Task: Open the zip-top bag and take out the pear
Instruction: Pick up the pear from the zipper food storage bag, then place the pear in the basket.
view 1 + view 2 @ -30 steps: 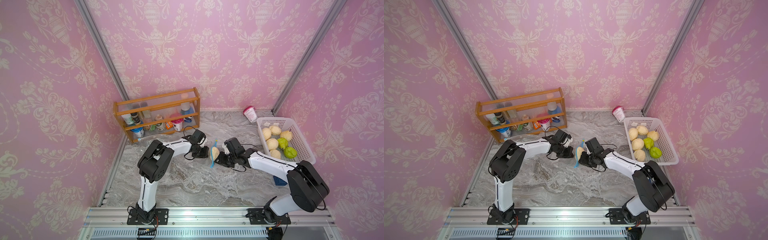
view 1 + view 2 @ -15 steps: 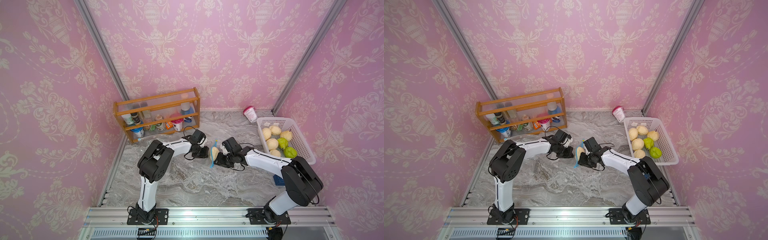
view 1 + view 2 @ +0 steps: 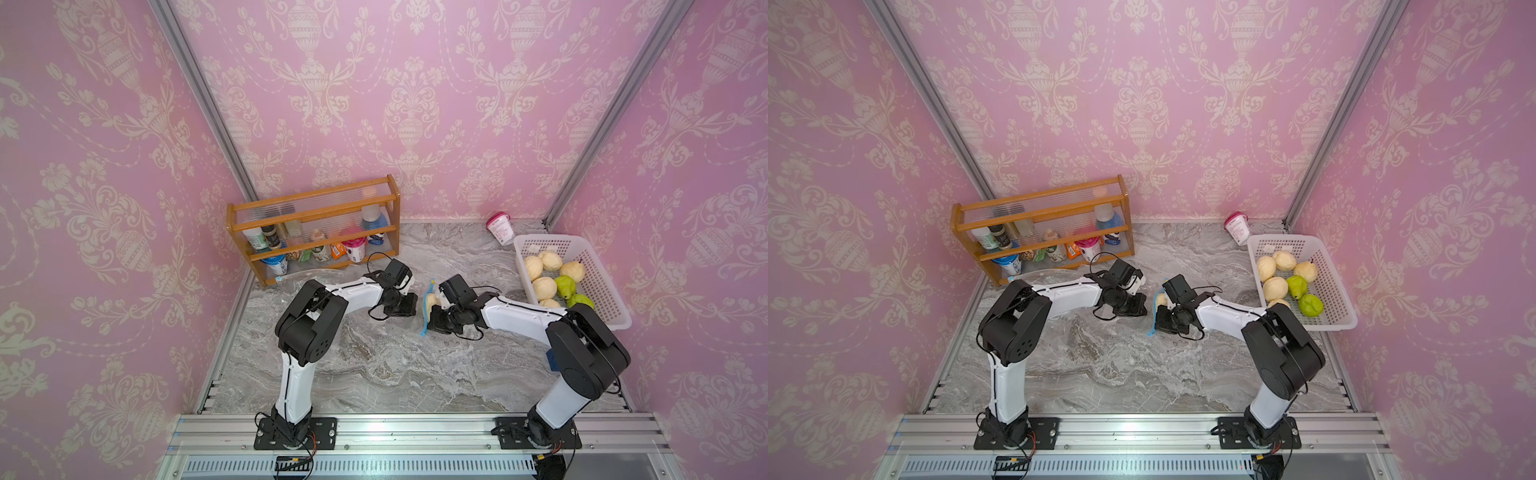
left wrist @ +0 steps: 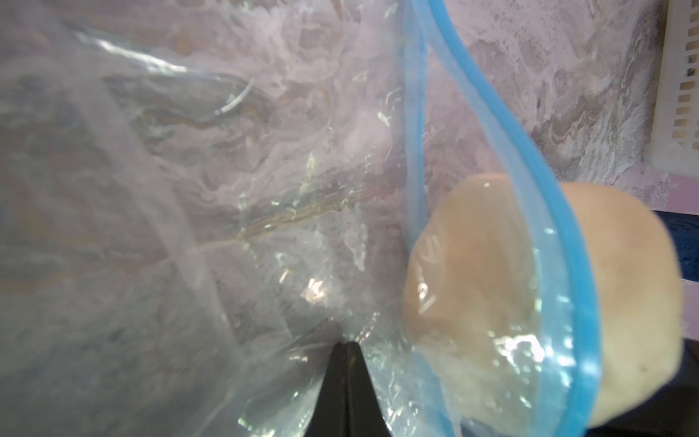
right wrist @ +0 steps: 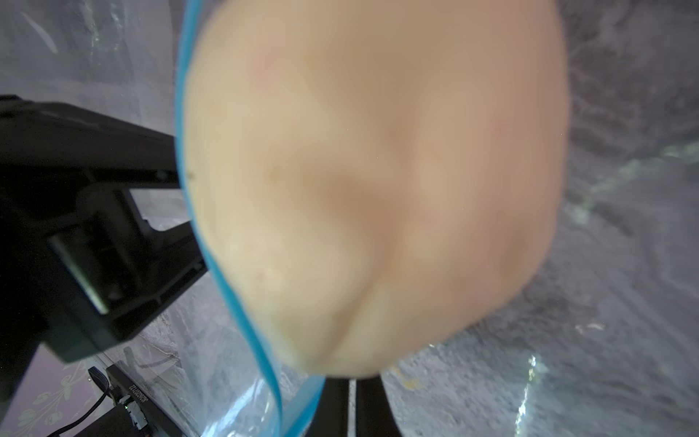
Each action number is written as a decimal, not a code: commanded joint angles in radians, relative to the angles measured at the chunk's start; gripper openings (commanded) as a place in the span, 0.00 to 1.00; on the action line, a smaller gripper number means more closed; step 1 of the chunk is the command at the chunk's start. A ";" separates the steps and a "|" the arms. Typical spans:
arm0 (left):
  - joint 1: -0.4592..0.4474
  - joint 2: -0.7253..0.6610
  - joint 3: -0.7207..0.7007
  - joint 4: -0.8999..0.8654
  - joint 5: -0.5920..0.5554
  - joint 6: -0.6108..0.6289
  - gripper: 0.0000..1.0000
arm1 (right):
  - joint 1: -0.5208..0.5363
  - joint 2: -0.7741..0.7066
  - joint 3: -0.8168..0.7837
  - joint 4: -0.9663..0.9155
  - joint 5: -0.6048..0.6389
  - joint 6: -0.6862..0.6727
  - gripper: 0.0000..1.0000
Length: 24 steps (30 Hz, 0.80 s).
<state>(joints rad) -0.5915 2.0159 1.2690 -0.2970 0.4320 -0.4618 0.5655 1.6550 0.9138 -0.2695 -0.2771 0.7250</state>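
Marble tabletop (image 3: 374, 365), between the arms: pear (image 4: 529, 295) lies half out of the bag (image 4: 227, 189) mouth, hard against my right gripper (image 5: 351, 382), whose jaws are closed, on what I cannot tell. My left gripper (image 4: 346, 346), farther off, pinches bag film.

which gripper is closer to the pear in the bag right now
Right. The right gripper has its shut jaws right at the pear, at the mouth of the bag. The left gripper pinches the clear film, with the pear off to one side.
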 commanded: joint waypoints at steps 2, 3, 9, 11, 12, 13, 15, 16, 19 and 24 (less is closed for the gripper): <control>-0.001 0.042 -0.011 -0.109 -0.068 0.034 0.00 | -0.024 -0.157 0.043 -0.150 0.075 -0.055 0.00; 0.000 0.040 -0.011 -0.112 -0.071 0.035 0.00 | -0.045 -0.195 0.048 -0.179 0.080 -0.063 0.00; 0.002 0.014 -0.001 -0.124 -0.072 0.055 0.00 | -0.304 -0.348 0.152 -0.375 0.114 -0.222 0.00; 0.002 0.006 0.011 -0.131 -0.066 0.066 0.00 | -0.441 -0.350 0.190 -0.390 0.090 -0.280 0.00; 0.002 0.005 0.017 -0.137 -0.064 0.069 0.00 | -0.501 -0.343 0.205 -0.384 0.080 -0.303 0.00; 0.002 0.003 0.027 -0.144 -0.064 0.074 0.00 | -0.562 -0.333 0.222 -0.371 0.072 -0.326 0.00; 0.002 -0.001 0.041 -0.149 -0.058 0.078 0.00 | -0.652 -0.304 0.243 -0.333 0.074 -0.366 0.00; 0.002 -0.006 0.047 -0.149 -0.056 0.078 0.00 | -0.696 -0.284 0.253 -0.315 0.073 -0.378 0.00; 0.002 -0.026 0.066 -0.152 -0.053 0.084 0.02 | -0.792 -0.206 0.299 -0.283 0.067 -0.393 0.00; 0.002 -0.096 0.114 -0.169 -0.056 0.116 0.17 | -0.871 -0.092 0.327 -0.274 0.081 -0.410 0.00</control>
<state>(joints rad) -0.5915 2.0022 1.3331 -0.4255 0.4015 -0.3935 -0.2832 1.5322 1.2137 -0.5484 -0.2031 0.3599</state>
